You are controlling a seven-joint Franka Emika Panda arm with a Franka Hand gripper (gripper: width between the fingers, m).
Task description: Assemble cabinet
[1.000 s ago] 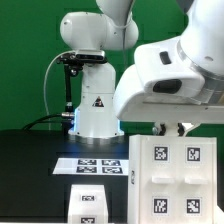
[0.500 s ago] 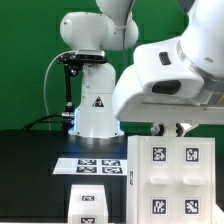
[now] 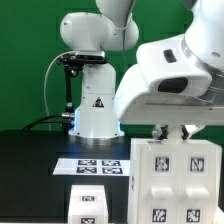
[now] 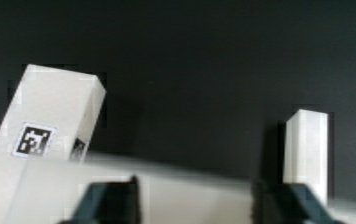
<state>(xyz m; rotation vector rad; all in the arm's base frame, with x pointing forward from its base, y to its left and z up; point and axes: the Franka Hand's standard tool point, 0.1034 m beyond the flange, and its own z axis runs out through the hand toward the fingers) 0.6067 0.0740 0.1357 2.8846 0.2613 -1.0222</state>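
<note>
The white cabinet (image 3: 180,185), with black-and-white tags on its facing panel, stands at the exterior view's right on the black table. My gripper (image 3: 172,132) comes down from above onto its top edge. In the wrist view my gripper (image 4: 196,205) has a dark finger on each side of a white panel of the cabinet (image 4: 193,180) and is opening. Beyond the fingers, one tagged white wall (image 4: 54,130) and a narrower white wall (image 4: 305,145) stand out against the dark table.
The marker board (image 3: 100,165) lies flat on the table in front of the robot's base (image 3: 95,110). A loose white panel with a tag (image 3: 85,205) lies near the front edge, to the left of the cabinet.
The arm and the cabinet have shifted a little down and toward the exterior view's right; the cabinet's tags sit lower in the picture than before.
</note>
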